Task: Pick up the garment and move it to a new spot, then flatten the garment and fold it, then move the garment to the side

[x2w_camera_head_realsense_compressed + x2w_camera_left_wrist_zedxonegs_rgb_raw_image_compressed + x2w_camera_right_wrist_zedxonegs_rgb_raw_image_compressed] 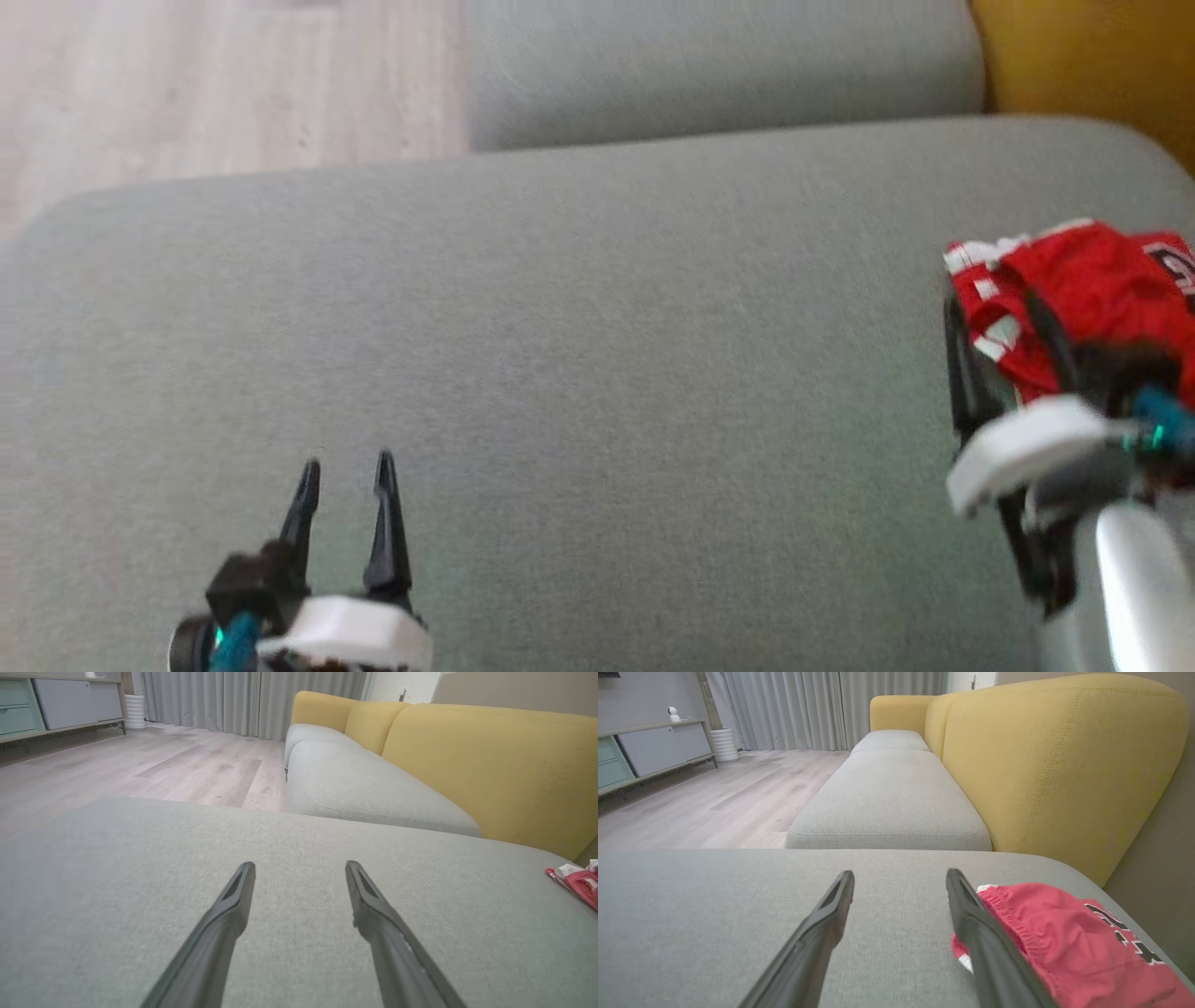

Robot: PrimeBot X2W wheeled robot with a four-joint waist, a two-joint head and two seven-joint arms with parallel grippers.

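Grey cushion (560, 327): red garment (1092, 280) beside right gripper (900, 873), yellow backrest (1064, 765) behind; left gripper (346, 464) well apart; fingers (219, 933) spread on both.

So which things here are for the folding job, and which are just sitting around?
For the job:
red garment
right gripper, open at the garment's edge
left gripper, open, away from the garment
grey seat cushion under them

Just around:
yellow backrest
far grey cushion
wood floor
curtains
cabinet
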